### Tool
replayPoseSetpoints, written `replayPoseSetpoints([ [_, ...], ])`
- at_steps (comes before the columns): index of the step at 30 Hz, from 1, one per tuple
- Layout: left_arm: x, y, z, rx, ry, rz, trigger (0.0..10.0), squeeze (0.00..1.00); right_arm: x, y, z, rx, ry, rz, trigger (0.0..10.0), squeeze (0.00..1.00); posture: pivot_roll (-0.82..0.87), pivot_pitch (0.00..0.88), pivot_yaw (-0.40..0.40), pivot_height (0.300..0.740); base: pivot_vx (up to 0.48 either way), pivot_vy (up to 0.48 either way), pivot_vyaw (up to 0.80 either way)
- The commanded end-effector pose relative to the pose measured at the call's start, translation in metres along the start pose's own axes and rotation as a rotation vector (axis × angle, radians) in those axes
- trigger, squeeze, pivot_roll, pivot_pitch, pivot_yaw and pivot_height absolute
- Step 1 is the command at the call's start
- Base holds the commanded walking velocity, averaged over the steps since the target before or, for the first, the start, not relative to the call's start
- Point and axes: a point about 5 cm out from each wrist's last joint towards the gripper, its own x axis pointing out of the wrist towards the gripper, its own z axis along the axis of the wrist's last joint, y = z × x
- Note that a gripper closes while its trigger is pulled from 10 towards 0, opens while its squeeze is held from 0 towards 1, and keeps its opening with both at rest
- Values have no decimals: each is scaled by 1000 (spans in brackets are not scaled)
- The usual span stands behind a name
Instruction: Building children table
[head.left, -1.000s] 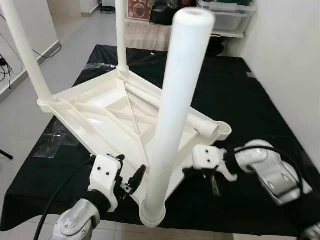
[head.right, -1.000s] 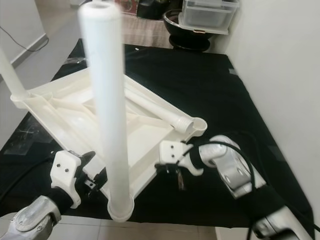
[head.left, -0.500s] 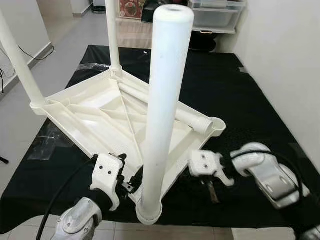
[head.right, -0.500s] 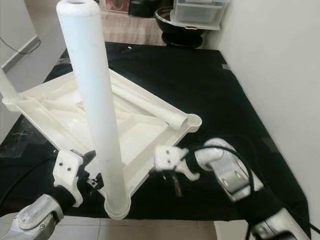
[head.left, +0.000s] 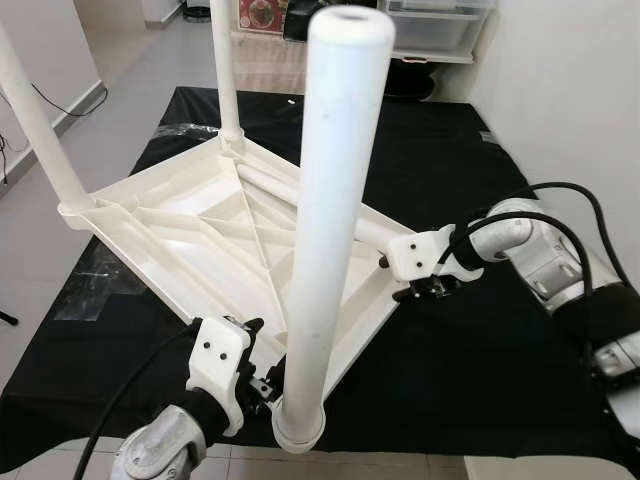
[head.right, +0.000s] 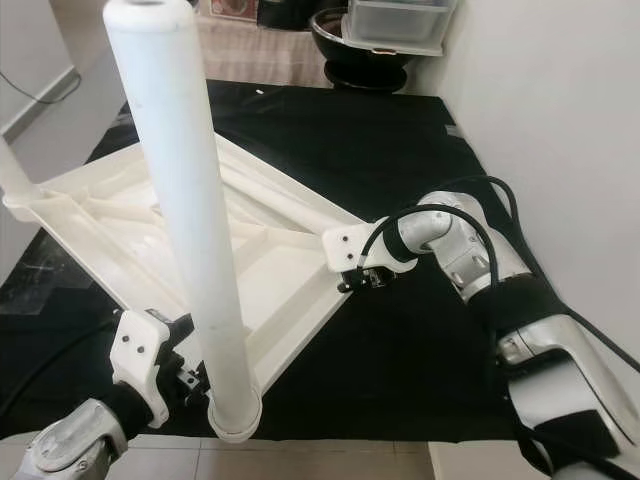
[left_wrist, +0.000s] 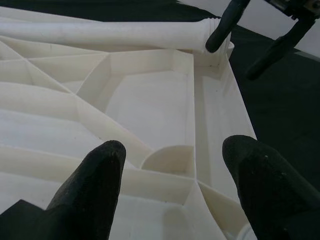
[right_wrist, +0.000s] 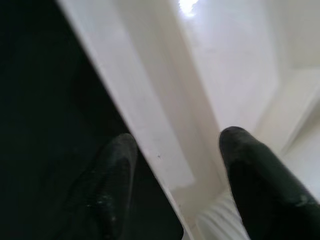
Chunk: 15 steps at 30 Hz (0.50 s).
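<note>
Right gripper reaches in from the right side to the right-hand corner of the overturned white tabletop, its two black fingers spread apart and straddling the rim there; the right wrist view has one finger over the black cloth and the other over the white plastic, beside the ribbed end of the loose leg. That loose leg lies flat across the ribbed underside of the tabletop, its threaded end pointing at the empty corner socket just by the right gripper.

Left gripper sits at the near corner of the tabletop, close to the base of the near leg, which stands upright in its socket at the near edge of the cloth. Its fingers are wide apart and hold nothing; the left wrist view looks between them over the tabletop's ribs towards the right gripper.

Two more legs stand upright in their sockets: a far leg at the back corner and a left leg at the left corner. The tabletop rests upside down on the black cloth, which is spread over a table.
</note>
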Motion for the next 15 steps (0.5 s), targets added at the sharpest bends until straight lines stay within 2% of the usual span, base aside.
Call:
replayPoseSetpoints([
  [1, -1, -7, -2, -17, 19, -44, 10000, 0, 5, 4, -2, -37, 27, 54, 10000, 1000, 44, 114, -108, 740, 0, 0, 0],
  [3, -6, -7, -3, -18, 27, -32, 10000, 0, 12, 4, -7, -118, 105, 123, 10000, 1000, 59, 124, -120, 740, 0, 0, 0],
  [4, -8, -7, -3, -18, 31, -27, 10000, 0, 13, 4, -9, -135, 128, 134, 10000, 945, 61, 126, -121, 740, 0, 0, 0],
  [5, -9, -7, -4, -18, 34, -23, 10000, 0, 13, 3, -11, -143, 144, 140, 10000, 608, 63, 128, -124, 740, 0, 0, 0],
  [7, -10, -7, -4, -19, 35, -22, 10000, 0, 13, 3, -11, -147, 153, 143, 10000, 608, 63, 128, -124, 740, 0, 0, 0],
  [8, -12, -7, -4, -21, 38, -18, 10000, 0, 12, 1, -13, -153, 169, 143, 10000, 0, 65, 135, -131, 740, 0, 0, 0],
  [12, -16, -9, -5, -29, 47, -10, 10000, 0, 11, 3, -21, -200, 229, 199, 10000, 0, 62, 147, -135, 740, 0, 0, 0],
  [15, -17, -9, -5, -31, 48, -7, 10000, 0, 13, 7, -24, -223, 228, 236, 10000, 0, 58, 152, -136, 740, 0, 0, 0],
])
